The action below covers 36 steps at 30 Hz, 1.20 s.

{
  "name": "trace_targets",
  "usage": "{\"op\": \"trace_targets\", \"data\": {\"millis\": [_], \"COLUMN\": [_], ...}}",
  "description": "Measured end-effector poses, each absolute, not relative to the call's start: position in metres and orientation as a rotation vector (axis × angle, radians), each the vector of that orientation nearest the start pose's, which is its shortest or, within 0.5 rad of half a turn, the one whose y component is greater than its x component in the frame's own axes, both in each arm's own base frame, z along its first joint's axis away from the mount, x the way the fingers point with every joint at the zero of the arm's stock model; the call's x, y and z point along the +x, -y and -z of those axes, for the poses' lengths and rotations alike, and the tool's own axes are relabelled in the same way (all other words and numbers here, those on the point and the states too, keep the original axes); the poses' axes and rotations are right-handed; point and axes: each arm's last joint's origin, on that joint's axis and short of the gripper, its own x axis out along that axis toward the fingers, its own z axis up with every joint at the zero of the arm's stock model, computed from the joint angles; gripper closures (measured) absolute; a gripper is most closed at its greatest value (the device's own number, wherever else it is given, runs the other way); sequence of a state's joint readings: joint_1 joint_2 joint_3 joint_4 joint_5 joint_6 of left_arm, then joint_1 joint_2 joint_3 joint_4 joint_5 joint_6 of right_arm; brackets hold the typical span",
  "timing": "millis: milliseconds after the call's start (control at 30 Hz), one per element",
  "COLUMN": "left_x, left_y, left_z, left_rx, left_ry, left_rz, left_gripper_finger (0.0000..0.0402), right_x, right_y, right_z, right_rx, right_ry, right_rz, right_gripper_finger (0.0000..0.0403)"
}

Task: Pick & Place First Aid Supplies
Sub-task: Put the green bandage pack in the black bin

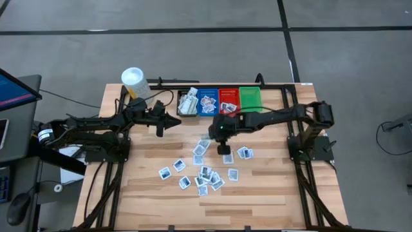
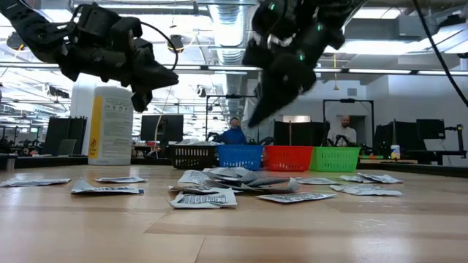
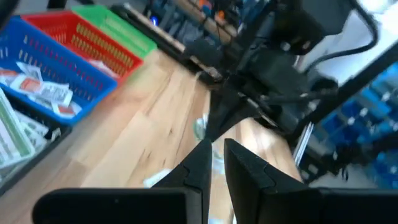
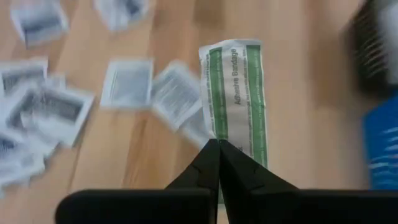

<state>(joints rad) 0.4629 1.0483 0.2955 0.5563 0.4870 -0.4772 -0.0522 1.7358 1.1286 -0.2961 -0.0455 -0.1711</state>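
Up above the scattered packets, the right gripper pinches a green-striped adhesive bandage strip. Behind the pile, the black bin and blue bin hold packets. The left gripper, nearly closed and empty, hovers beside the black bin.

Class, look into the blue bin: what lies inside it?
Inside the blue bin lie a few white packets with red marks. Its near wall hides the rest of its floor.

Four bins in a row: one black, one blue, one red, one green. One white tub stands nearby, and roughly fifteen loose packets lie scattered on the table.
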Motion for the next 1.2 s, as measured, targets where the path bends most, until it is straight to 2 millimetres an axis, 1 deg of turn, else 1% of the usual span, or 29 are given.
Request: {"op": "trace_targets", "data": {"millis": [100,167,300,400,633,800,867,1033,1200], "left_x": [0.186,0.186,0.186,0.186,0.186,0.187,0.187,0.190,0.199], "left_y": [-0.078,-0.078,-0.078,-0.078,-0.079,-0.084,-0.085,-0.086,-0.090], "left_z": [-0.197,-0.203,-0.213,-0.214,-0.214,-0.212,-0.211,-0.208,-0.217], "left_rx": [-0.592,-0.582,-0.534,-0.534,-0.565,-0.729,-0.775,-0.825,-0.824], "left_ry": [-0.112,-0.052,0.039,0.049,0.059,0.107,0.113,0.100,0.119], "left_rz": [-0.027,-0.015,0.016,0.020,-0.003,-0.144,-0.165,-0.170,-0.152], "left_gripper_finger": [0.0358,0.0358,0.0355,0.0340,0.0279,0.0234,0.0221,0.0204,0.0201], "right_x": [0.360,0.362,0.369,0.375,0.377,0.376,0.376,0.375,0.375], "right_y": [0.025,0.031,0.042,0.048,0.053,0.057,0.059,0.063,0.066], "right_z": [-0.225,-0.239,-0.260,-0.272,-0.279,-0.279,-0.278,-0.278,-0.278], "right_rx": [-0.133,-0.138,-0.144,-0.173,-0.204,-0.202,-0.204,-0.211,-0.208], "right_ry": [-0.765,-0.690,-0.587,-0.552,-0.537,-0.539,-0.544,-0.550,-0.551], "right_rz": [-0.004,0.029,0.069,0.077,0.103,0.117,0.133,0.174,0.186], "right_gripper_finger": [0.0402,0.0403,0.0403,0.0403,0.0403,0.0403,0.0403,0.0403,0.0403]}}
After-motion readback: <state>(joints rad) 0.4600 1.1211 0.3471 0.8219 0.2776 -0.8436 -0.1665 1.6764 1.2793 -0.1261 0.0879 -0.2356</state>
